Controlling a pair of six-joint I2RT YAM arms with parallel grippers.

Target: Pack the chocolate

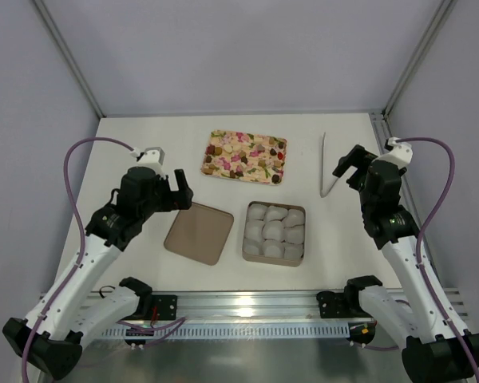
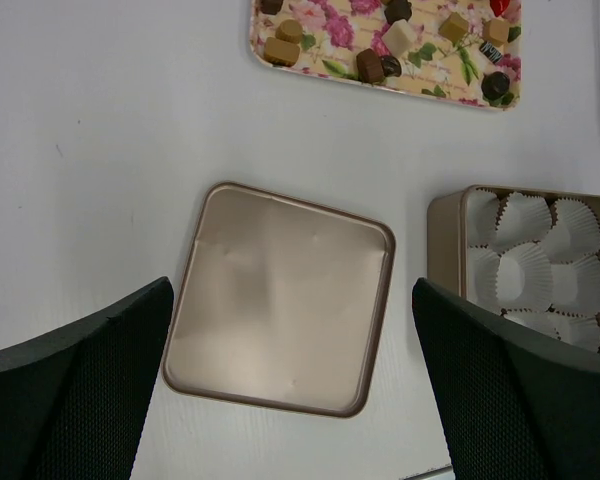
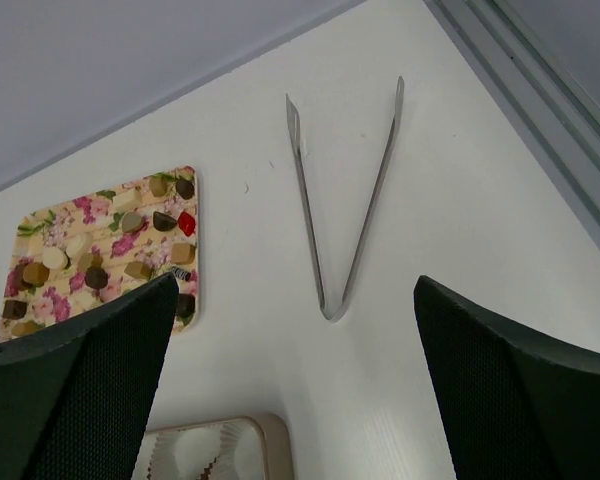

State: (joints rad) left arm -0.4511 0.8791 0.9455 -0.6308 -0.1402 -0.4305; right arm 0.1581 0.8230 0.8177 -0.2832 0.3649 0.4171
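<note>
Left end effector [image 1: 172, 191] fingers wide apart, over the lid [image 1: 198, 232]. Right end effector [image 1: 348, 168] fingers wide apart, beside the tongs [image 1: 326, 163]. Chocolate [image 2: 370, 66] on floral tray [image 1: 210, 159], upper centre of top view. Box [image 1: 245, 239] of paper cups just below, on counter [image 1: 144, 136].

White table [image 1: 335, 231]: floral tray [image 2: 330, 45], tongs [image 1: 327, 177], tan lid [image 1: 199, 232], open box [image 2: 444, 245], all apart.
</note>
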